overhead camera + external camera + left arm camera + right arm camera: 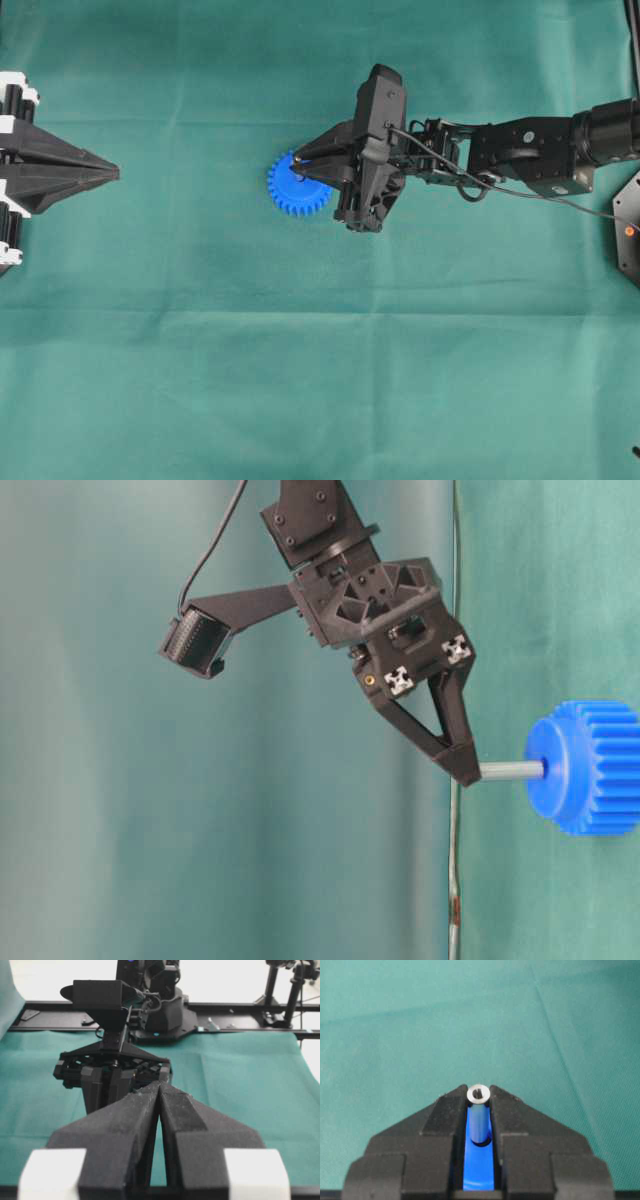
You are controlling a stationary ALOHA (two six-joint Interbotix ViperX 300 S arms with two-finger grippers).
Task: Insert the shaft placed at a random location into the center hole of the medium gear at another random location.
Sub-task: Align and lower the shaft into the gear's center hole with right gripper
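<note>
Resting at the far left of the overhead view, the left pincer [112, 174] was held high over the green cloth [300, 380] that covered the surface, its two black fingers pressed together into a point with nothing between them. Its own camera showed the same thing: the two wedge-shaped fingers [125, 1125] met along a thin seam, and beyond them stood the other arm, facing it across the cloth.

Further right, near the middle of the overhead view, sat the gear [297, 186], bright blue and toothed all round, flat on the cloth. The right pincer [296, 168] hung over its upper edge, reaching in from the right side. From table level, where the scene appeared turned on its side, the shaft [511, 770] was a short silvery pin gripped at one end by the fingertips, with its other end meeting the gear's raised hub [545, 770] at the centre hole; I could not tell how deep it went. The right wrist camera looked straight along the pin: its round end face [478, 1093] sat pinched between the two black fingers, which were nearly closed on it, and blue plastic filled the narrow gap below.
</note>
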